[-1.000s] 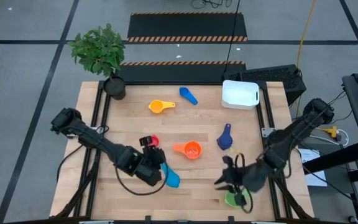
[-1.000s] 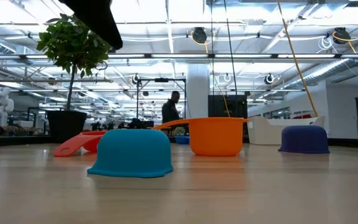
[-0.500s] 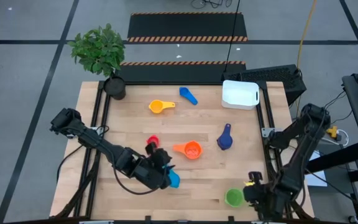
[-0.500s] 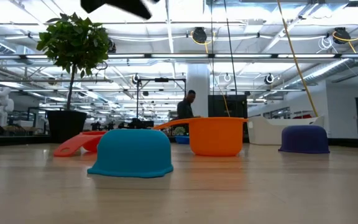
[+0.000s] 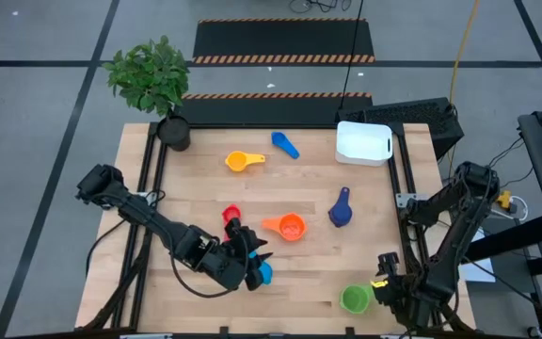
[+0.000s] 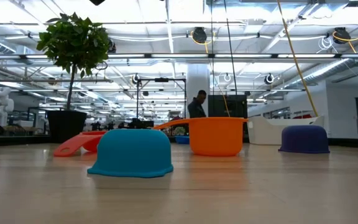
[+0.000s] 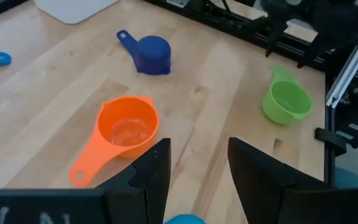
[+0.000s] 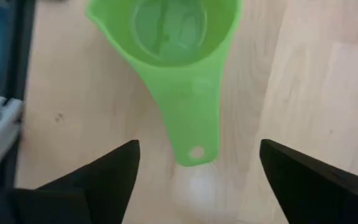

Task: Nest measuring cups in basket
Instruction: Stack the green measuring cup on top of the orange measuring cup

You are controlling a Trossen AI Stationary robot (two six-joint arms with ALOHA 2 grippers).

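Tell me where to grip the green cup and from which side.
Grip the green cup by its flat handle, coming down from above. It sits upright, bowl open, handle pointing at the right gripper, whose open fingers straddle the handle's tip.

- Table [image 5: 186, 179]: plant pot [image 5: 174, 132] in the far left corner, basket [image 5: 363, 142] in the far right corner.
- Far-centre cup [image 5: 285, 144] lies left of the basket; far-left cup [image 5: 241, 161] sits just left of it, slightly nearer.
- Right-hand cup [image 5: 341, 209] lies nearer than the basket, well apart from it.
- Middle cup [image 5: 288, 226] sits left of the right-hand cup; left-hand cup [image 5: 231, 216] lies beyond it to the left.
- Near-middle cup [image 5: 263, 273] lies under the left gripper [image 5: 257, 262].
- Near-right cup [image 5: 354, 299] sits in the near right corner, right gripper [image 5: 384, 290] just beside it.
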